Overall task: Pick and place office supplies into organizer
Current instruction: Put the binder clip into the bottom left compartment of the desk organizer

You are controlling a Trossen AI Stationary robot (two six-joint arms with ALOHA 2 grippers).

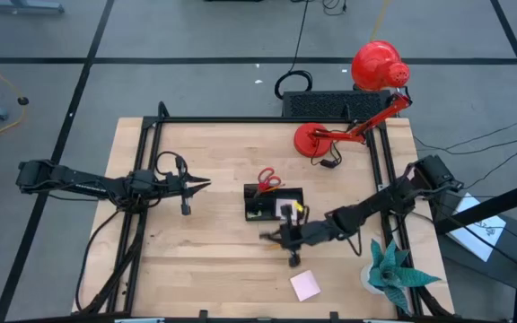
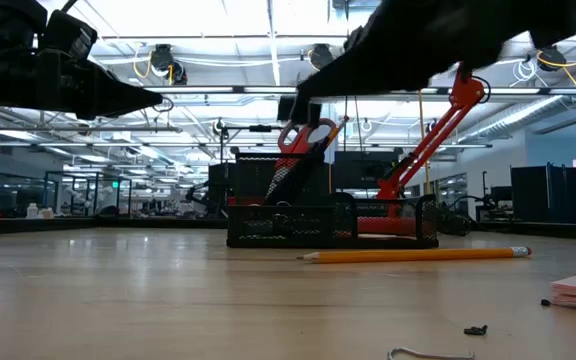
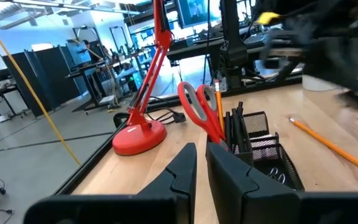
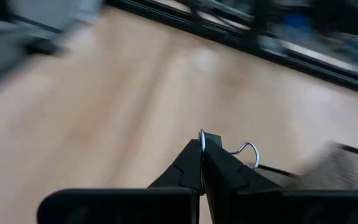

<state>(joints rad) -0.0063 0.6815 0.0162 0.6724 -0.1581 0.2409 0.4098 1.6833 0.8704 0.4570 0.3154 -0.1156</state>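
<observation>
The black organizer (image 1: pixel 274 204) stands mid-table. Red-handled scissors (image 2: pixel 303 140) and an orange pencil (image 3: pixel 218 99) stand in it, handles up. A second orange pencil (image 2: pixel 418 255) lies flat on the table beside it. My right gripper (image 1: pixel 267 235) hovers just on the near side of the organizer, shut on a small clip (image 4: pixel 209 139) with wire handles. My left gripper (image 1: pixel 203 183) waits above the table's left part, slightly open and holding nothing, pointing at the organizer. A pink sticky-note pad (image 1: pixel 305 285) lies near the front edge. A tiny black clip (image 2: pixel 476 329) and a loose wire (image 2: pixel 428 353) lie on the wood. My right gripper pinches the clip between its two fingertips, on a thin wire (image 4: pixel 202 142) that runs up the seam between them. Another wire loop (image 4: pixel 248 150) sticks out to one side. The fingers reach in from the table's right, slanting slightly down. The clip is lifted clear of the table.
A red desk lamp (image 1: pixel 348 117) stands at the far right with a black ribbed box (image 1: pixel 326 103) behind it. A teal paper plant (image 1: pixel 393 269) sits at the near right corner. Black frame rails (image 1: pixel 142 206) run along the table's sides. Bare wood lies between my left gripper and the organizer.
</observation>
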